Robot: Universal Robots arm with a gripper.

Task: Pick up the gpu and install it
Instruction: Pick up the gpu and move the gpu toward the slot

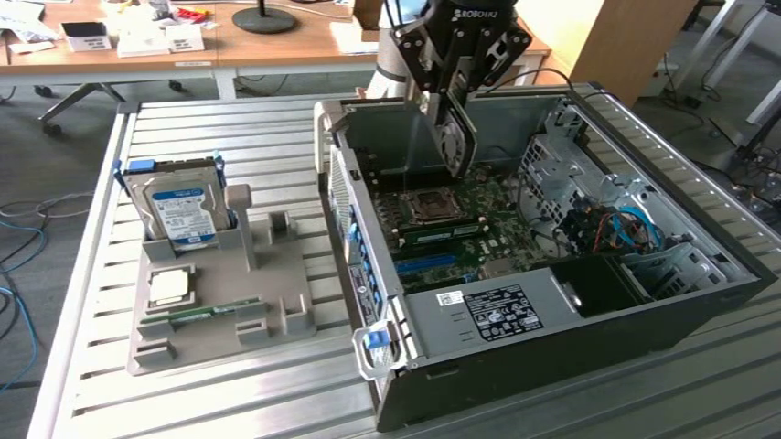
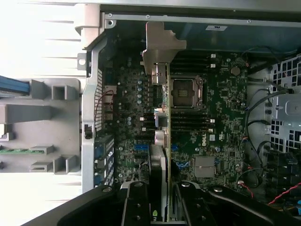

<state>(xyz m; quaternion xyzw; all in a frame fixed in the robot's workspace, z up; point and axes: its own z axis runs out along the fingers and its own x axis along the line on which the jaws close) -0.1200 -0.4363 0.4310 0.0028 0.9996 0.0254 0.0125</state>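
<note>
- The gripper (image 1: 449,87) (image 2: 162,195) is clamped on the gpu (image 1: 455,137) (image 2: 159,162). 1 finger presses each flat face of the card.
- The gpu hangs edge-down inside the open top of the case (image 1: 550,357) (image 2: 90,94), over the far part of the board (image 1: 488,215) (image 2: 225,117).
- In the wrist view the card is edge-on, just beside the socket (image 2: 187,92). Its silver bracket (image 2: 160,47) points toward a case wall.
- I cannot tell whether the card's lower edge touches the board.
- The case lies on its side on a slatted table (image 1: 244,402), with its side panel off.
- In the case:
  - the green board, with the square socket (image 1: 427,206) near its far end
  - a grey power supply (image 1: 495,311) with a white-printed label, at the near end
  - a perforated metal cage (image 1: 561,174) and blue and orange cables (image 1: 616,229), toward the exterior view's right
- A grey tray (image 1: 287,274) (image 2: 42,113) sits on the table just beside the case, on the exterior view's left.
- In the tray:
  - a hard drive (image 1: 183,210) with a blue label, upright in the far slot
  - a square chip (image 1: 168,288), flat in a recess
  - a green memory stick (image 1: 196,315) (image 2: 14,150), in a narrow groove near the front
</note>
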